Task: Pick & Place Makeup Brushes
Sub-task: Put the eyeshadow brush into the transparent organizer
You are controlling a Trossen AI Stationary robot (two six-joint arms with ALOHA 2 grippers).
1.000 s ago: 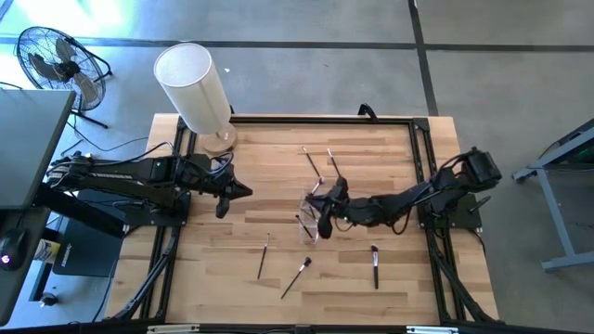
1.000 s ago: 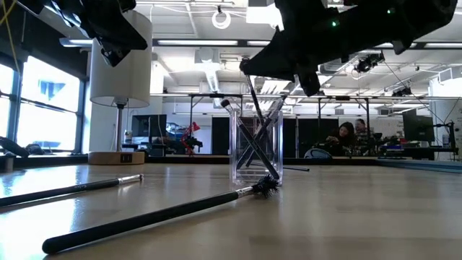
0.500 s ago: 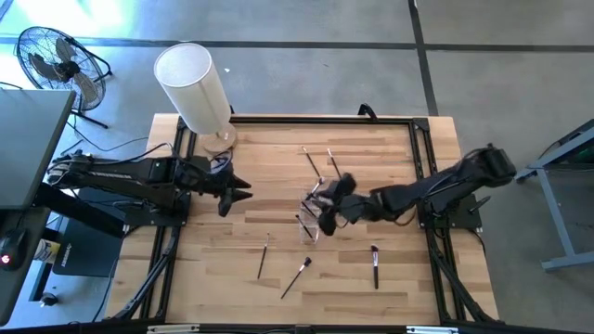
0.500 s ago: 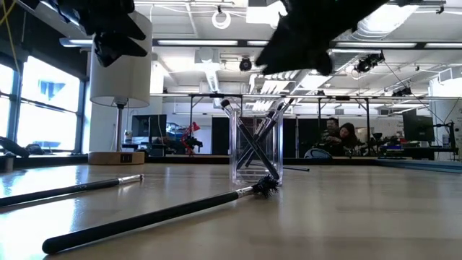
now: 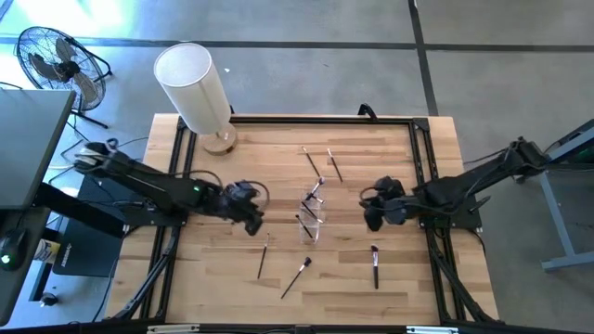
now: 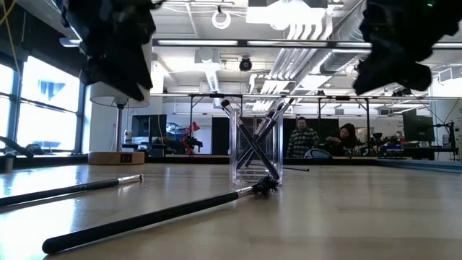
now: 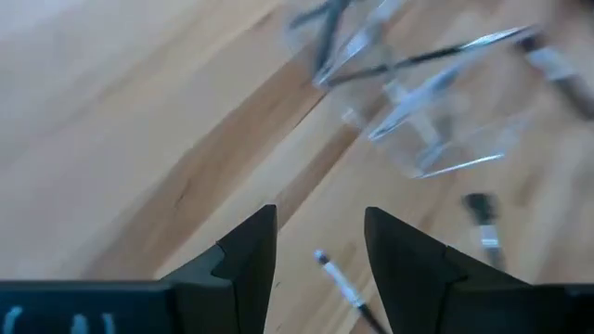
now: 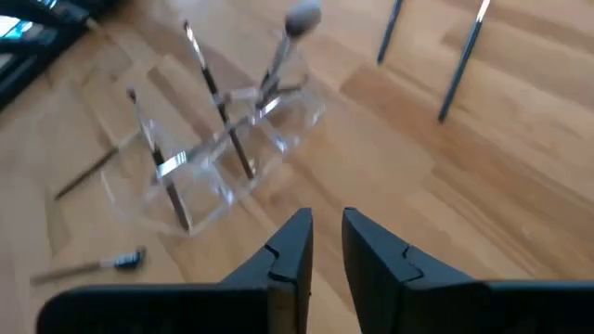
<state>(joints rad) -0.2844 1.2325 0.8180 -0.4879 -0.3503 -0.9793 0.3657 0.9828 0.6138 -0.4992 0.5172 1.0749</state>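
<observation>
A small clear cup [image 5: 313, 215] stands mid-table with several makeup brushes [image 6: 253, 137] in it, crossed, lower ends on its bottom, leaning on its rim. Three more brushes [image 5: 263, 258] [image 5: 295, 276] [image 5: 375, 266] lie flat near the front, and two [image 5: 312, 162] [image 5: 334, 164] lie behind the cup. My left gripper [image 5: 254, 221] hovers left of the cup, open and empty [image 7: 320, 218]; one brush's end [image 7: 339, 286] lies on the table below the gap. My right gripper [image 5: 371, 215] hovers right of the cup, its fingers [image 8: 327, 223] a narrow gap apart, empty.
A white-shaded lamp [image 5: 195, 88] on a wooden base stands at the far left corner. Black frame rails [image 5: 422, 167] run along the table's left, right and far edges. People show in the room behind [image 6: 303, 141]. Bare wood lies at the left and right of the cup.
My right gripper has moved sideways off the cup and drawn back toward the table's right edge; the brush it stood over stays leaning in the cup. My left gripper has gone toward the table's right and near edges, closer to the cup and the nearby lying brush.
</observation>
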